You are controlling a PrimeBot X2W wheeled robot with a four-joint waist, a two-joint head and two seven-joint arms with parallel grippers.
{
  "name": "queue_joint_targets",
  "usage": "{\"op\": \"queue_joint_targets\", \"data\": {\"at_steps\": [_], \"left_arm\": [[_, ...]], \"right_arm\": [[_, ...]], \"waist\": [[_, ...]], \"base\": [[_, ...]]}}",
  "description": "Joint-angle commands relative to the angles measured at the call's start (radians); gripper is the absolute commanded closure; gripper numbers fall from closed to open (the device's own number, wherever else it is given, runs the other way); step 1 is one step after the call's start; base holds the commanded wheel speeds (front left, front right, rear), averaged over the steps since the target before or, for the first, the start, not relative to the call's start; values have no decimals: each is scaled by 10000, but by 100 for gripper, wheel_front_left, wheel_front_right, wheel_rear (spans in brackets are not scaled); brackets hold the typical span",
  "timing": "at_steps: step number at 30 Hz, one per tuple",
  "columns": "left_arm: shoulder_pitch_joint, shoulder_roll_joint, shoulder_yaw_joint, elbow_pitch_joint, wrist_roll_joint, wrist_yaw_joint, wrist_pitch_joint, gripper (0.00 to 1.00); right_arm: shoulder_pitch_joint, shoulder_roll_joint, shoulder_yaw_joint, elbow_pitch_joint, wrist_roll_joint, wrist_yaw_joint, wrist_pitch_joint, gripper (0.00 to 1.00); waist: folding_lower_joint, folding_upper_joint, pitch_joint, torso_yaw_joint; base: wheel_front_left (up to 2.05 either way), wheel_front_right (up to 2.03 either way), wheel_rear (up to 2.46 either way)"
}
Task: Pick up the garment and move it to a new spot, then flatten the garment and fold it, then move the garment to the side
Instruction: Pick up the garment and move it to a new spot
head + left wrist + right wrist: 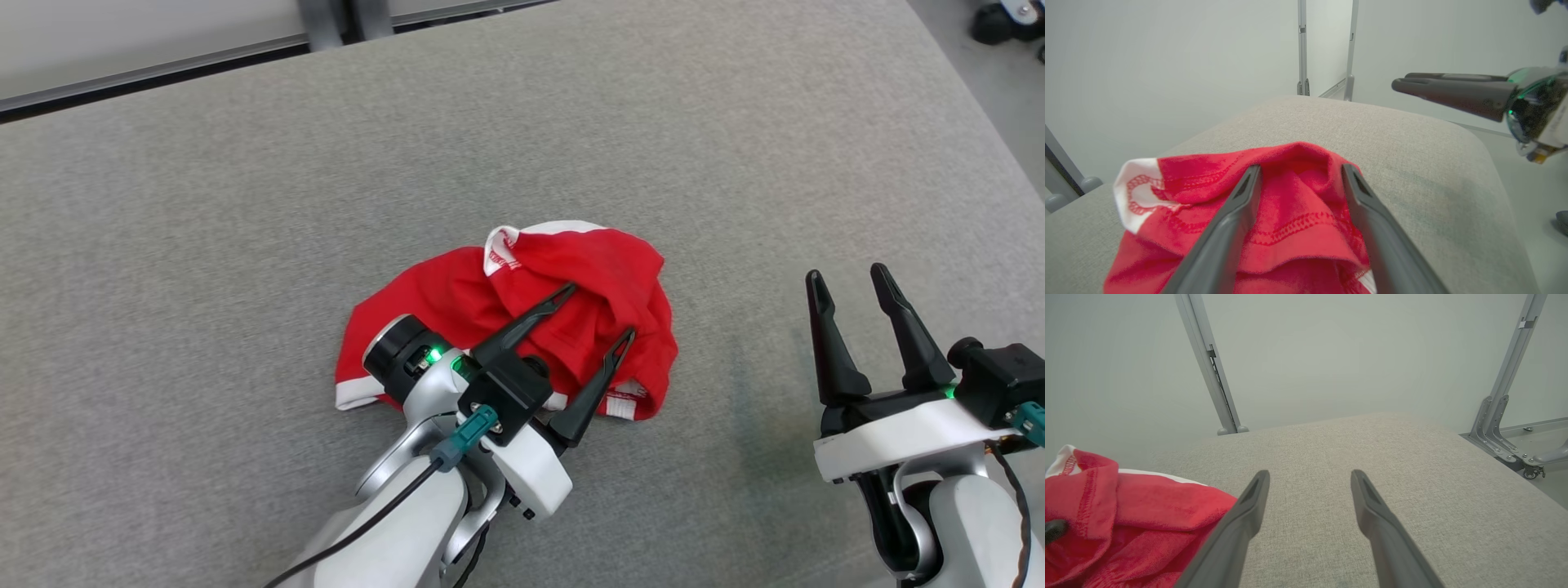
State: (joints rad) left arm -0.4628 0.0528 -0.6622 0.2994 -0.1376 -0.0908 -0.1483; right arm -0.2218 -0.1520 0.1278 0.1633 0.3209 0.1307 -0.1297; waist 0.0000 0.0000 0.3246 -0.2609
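The garment, red with white trim, lies in a crumpled heap near the middle of the grey tabletop, a little toward the near edge. It is bunched on itself, with one white-edged hem turned up at its far side and another at the near edge. No part of it is spread flat.

The left hand is right over the heap, released, its two fingers spread wide. A ridge of cloth rises between them in the left wrist view, but nothing is pinched. Whether the fingertips rest on the fabric I cannot tell.

Judging from this, the garment is down on the tabletop and flattening comes next. That calls for finding two hems or corners and drawing them apart, which likely needs both hands.

The right hand hangs to the right, well apart from the garment, also released and holding nothing.

The tabletop around the heap is bare cloth, so nothing blocks a spread in any direction. Metal frame posts stand beyond the far edge, and a dark wheeled base sits off the far right corner.
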Motion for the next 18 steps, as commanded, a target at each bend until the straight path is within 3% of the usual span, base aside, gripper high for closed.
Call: {"op": "queue_joint_targets", "data": {"at_steps": [1,9,18], "left_arm": [[-105,32,69,-98,-90,105,-207,0],[462,278,1157,-998,-667,962,-863,0],[1412,1086,2893,-1256,-1397,1932,-1036,0]], "right_arm": [[-66,-49,-19,17,10,1,-57,0],[29,-237,-58,-55,-147,1,61,0],[436,-329,-226,-327,-372,1,373,0]], "waist": [[0,0,-174,270],[0,0,-841,1197],[0,0,-1468,2058]], "base": [[0,0,0],[0,0,0],[0,0,0]]}}
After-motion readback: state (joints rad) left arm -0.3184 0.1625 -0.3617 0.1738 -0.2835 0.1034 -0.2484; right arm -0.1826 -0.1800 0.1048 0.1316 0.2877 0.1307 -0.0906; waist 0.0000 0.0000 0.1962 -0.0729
